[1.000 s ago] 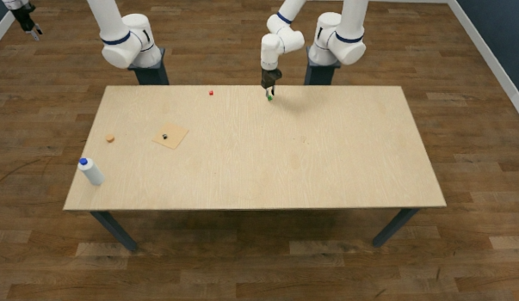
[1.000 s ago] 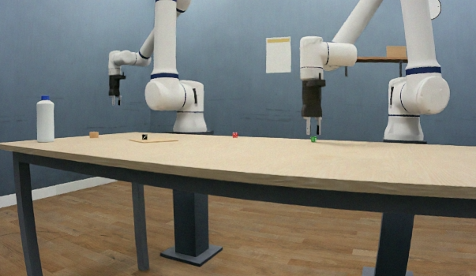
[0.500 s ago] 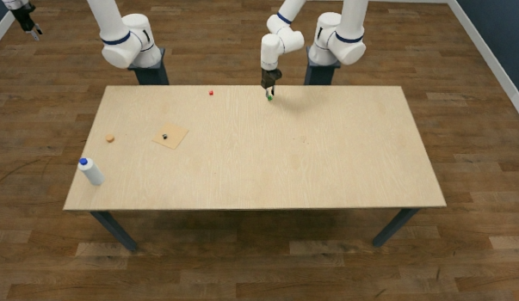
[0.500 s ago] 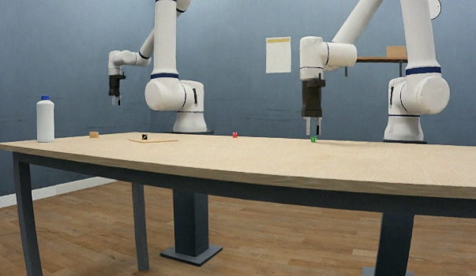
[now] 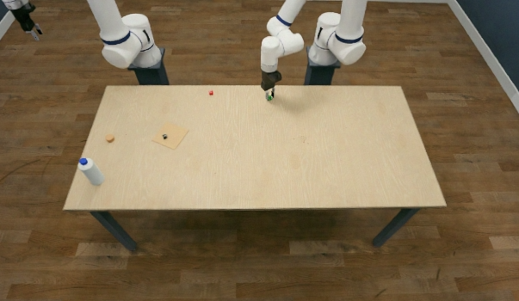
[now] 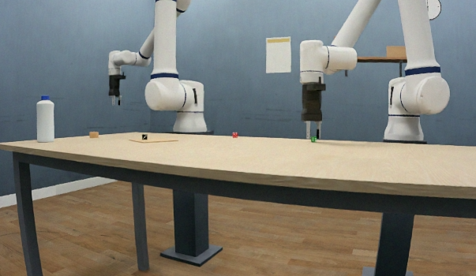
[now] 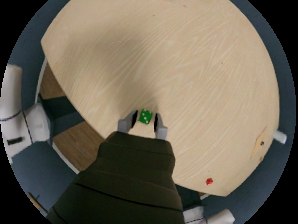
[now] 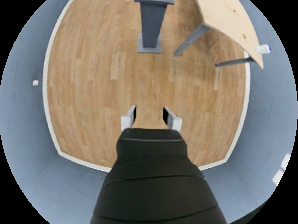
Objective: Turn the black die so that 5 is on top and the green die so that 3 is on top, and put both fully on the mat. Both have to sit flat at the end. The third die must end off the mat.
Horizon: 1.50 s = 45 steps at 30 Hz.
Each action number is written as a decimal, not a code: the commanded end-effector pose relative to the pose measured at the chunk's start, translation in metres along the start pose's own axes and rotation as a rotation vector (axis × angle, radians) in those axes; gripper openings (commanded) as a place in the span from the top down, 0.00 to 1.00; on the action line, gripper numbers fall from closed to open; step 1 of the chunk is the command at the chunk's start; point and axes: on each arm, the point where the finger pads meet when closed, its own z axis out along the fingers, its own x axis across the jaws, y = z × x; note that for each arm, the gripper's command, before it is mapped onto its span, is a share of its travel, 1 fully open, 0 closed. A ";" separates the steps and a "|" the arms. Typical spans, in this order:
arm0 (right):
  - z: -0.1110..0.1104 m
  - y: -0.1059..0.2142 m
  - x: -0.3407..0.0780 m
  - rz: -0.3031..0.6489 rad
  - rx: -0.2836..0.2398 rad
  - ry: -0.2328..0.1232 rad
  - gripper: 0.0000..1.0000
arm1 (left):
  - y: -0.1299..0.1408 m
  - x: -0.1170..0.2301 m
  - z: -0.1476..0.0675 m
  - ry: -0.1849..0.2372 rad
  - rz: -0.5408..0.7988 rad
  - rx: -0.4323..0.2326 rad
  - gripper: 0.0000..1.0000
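The green die (image 5: pixel 269 98) (image 6: pixel 313 139) (image 7: pixel 145 116) sits near the table's robot-side edge. Its white pips are too small to count surely. My left gripper (image 5: pixel 270 95) (image 6: pixel 313 134) (image 7: pixel 146 117) is open, pointing down, with its fingers on either side of the green die and gaps showing. The black die (image 5: pixel 164 137) (image 6: pixel 144 136) (image 7: pixel 262 143) is on the tan mat (image 5: pixel 177 137) (image 6: pixel 166 140); its top number is unreadable. The red die (image 5: pixel 211 93) (image 6: pixel 234 135) (image 7: pixel 209 181) lies off the mat. My right gripper (image 5: pixel 37 34) (image 6: pixel 116 102) (image 8: pixel 149 111) is open and empty, beyond the table.
A round wooden piece (image 5: pixel 110 138) (image 6: pixel 94 135) lies on the table beside the mat. A white bottle (image 5: pixel 93 174) (image 6: pixel 45 122) (image 8: pixel 262 49) with a blue cap stands upright near the table's end. The red die lies between the green die and the mat along the robot-side edge.
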 end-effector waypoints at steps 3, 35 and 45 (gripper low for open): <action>-0.001 0.001 0.000 0.000 -0.002 0.000 0.00 | 0.000 0.001 0.008 0.001 0.000 0.000 0.30; -0.001 0.001 0.000 0.000 -0.002 0.000 0.00 | 0.000 0.001 0.011 0.001 0.000 0.000 0.60; -0.001 0.001 0.000 0.000 -0.002 0.000 0.00 | 0.000 0.001 0.011 0.001 0.000 0.000 0.60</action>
